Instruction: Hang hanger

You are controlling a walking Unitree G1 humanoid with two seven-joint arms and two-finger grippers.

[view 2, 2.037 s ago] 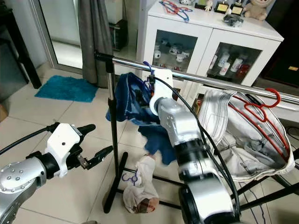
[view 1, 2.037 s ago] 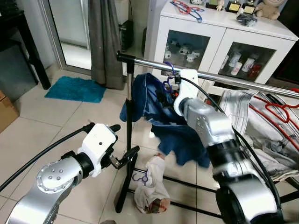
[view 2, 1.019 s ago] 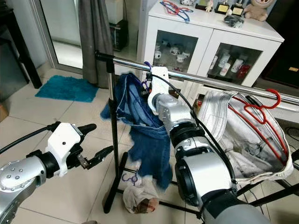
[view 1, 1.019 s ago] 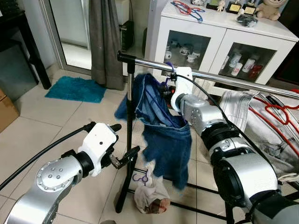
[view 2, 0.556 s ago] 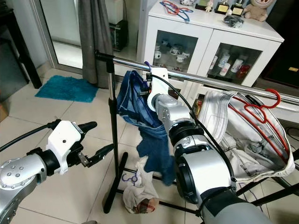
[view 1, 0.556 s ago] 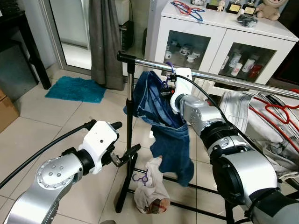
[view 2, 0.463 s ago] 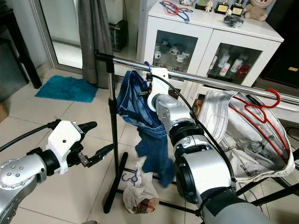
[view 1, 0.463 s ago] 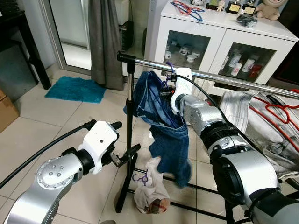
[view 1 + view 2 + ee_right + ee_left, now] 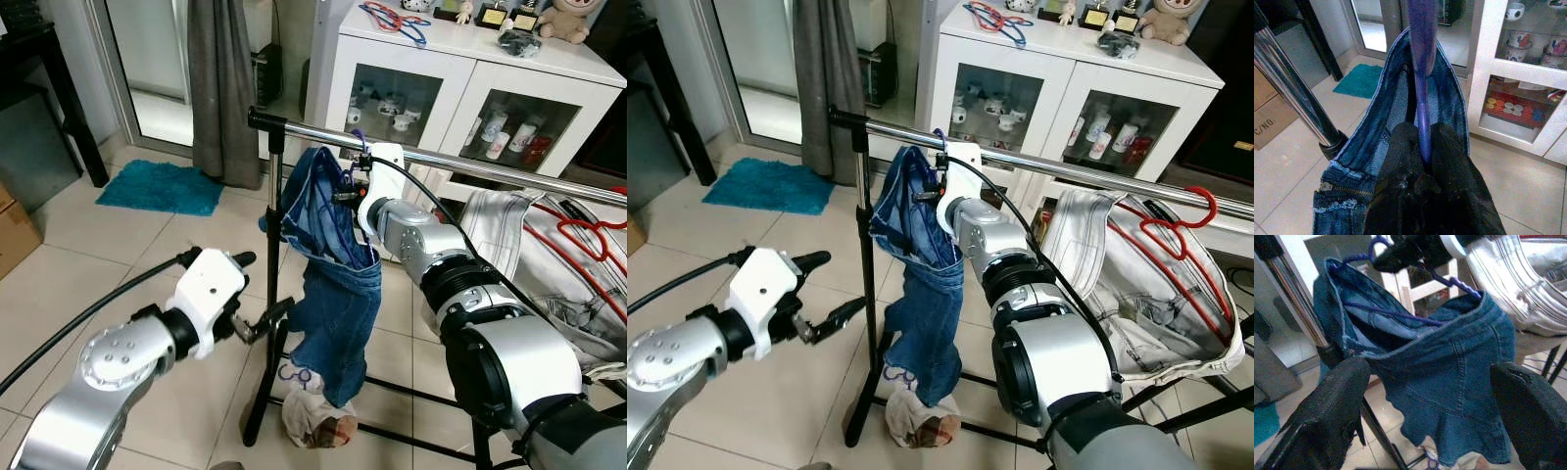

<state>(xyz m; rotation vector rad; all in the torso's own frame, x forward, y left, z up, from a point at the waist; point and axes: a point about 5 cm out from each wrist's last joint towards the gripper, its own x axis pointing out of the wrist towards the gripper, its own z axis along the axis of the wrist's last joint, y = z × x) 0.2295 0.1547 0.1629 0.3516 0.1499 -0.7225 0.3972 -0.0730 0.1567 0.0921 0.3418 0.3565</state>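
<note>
progress: hook not yet over the rail (image 9: 460, 164) at upper centre, hooking on, release and pull-back left | right pincer (image 9: 1422, 147): pressed shut on the purple hanger (image 9: 1421, 73) neck | hanger: carries a denim skirt (image 9: 328, 284), hanging mid-frame below my fingers | left pincer (image 9: 257, 294): spread, empty, lower left

Cardboard box (image 9: 1272, 110), right wrist view: black print along its side, cut off at the frame edge, reads "C/NO." Print on the cups inside the white cabinet (image 9: 460, 88) too small to read.
</note>
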